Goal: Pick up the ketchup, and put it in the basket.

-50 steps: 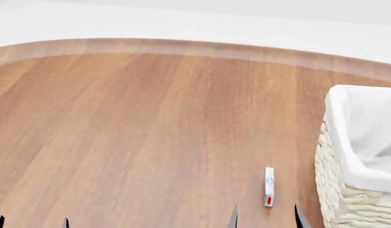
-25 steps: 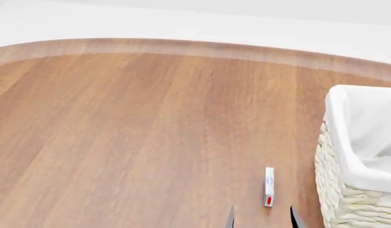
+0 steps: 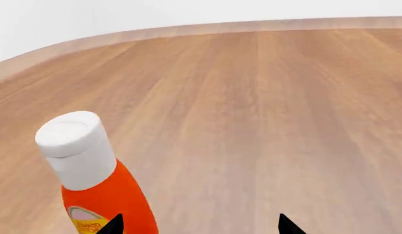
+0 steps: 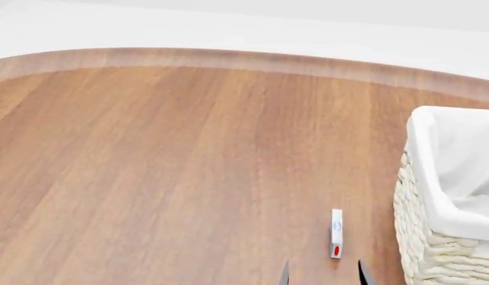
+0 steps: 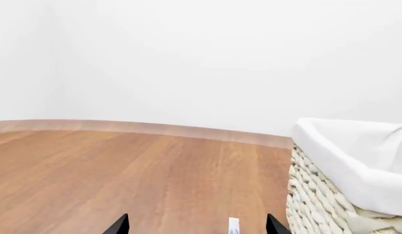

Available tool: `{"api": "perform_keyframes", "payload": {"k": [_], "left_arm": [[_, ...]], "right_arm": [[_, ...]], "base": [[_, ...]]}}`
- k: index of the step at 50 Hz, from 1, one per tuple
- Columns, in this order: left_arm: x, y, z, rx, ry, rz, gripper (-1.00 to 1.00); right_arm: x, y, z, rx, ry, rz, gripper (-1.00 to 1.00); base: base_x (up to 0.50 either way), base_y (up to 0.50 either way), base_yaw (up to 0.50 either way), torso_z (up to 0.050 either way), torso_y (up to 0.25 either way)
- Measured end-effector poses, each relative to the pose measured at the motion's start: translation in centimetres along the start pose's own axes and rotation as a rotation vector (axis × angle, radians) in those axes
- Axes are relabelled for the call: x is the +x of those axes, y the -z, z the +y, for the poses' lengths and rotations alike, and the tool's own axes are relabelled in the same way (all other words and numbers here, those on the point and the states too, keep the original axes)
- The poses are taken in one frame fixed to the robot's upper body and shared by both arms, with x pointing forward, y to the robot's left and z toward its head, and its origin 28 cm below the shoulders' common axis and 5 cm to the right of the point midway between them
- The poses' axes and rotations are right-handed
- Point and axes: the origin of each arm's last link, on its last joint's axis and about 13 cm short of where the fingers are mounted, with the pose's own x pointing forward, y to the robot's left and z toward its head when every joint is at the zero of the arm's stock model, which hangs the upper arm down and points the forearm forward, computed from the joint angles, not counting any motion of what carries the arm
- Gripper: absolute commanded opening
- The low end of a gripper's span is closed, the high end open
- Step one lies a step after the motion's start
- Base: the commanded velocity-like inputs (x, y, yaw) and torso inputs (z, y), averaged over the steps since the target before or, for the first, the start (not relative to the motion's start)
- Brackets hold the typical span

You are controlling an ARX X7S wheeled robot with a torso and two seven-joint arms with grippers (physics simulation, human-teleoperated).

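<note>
We see the ketchup (image 3: 100,185) standing upright on the desk (image 3: 266,122), just beside our left gripper (image 3: 199,225), whose fingers are spread wide and hold nothing. Our right gripper (image 4: 321,273) is likewise open and empty, near the basket (image 4: 434,249).

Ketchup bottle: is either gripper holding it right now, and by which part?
Neither. The ketchup bottle stands free beside the open left gripper; the right gripper is open, empty.
</note>
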Motion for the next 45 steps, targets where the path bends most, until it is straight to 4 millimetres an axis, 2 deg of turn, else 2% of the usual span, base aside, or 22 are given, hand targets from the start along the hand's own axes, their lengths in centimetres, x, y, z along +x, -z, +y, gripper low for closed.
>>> {"api": "perform_keyframes", "payload": {"k": [17,28,45], "left_arm": [[-1.2,1.4,1.8,-0.031,-0.124,0.095,1.0],[-0.5,2.2,2.8,-0.05,-0.163,0.084,1.0],[1.7,4.1,3.6,-0.033,-0.16,0.031,1.0]], "right_arm": [[-0.1,0.1,0.2,0.003,-0.004,0.007,1.0],[-0.2,0.2,0.2,0.004,-0.007,0.011,1.0],[-0.2,0.3,0.3,0.002,-0.014,0.014,1.0]], "base": [[0.0,0.0,0.0,0.0,0.0],[0.0,0.0,0.0,0.0,0.0],[0.0,0.0,0.0,0.0,0.0]]}}
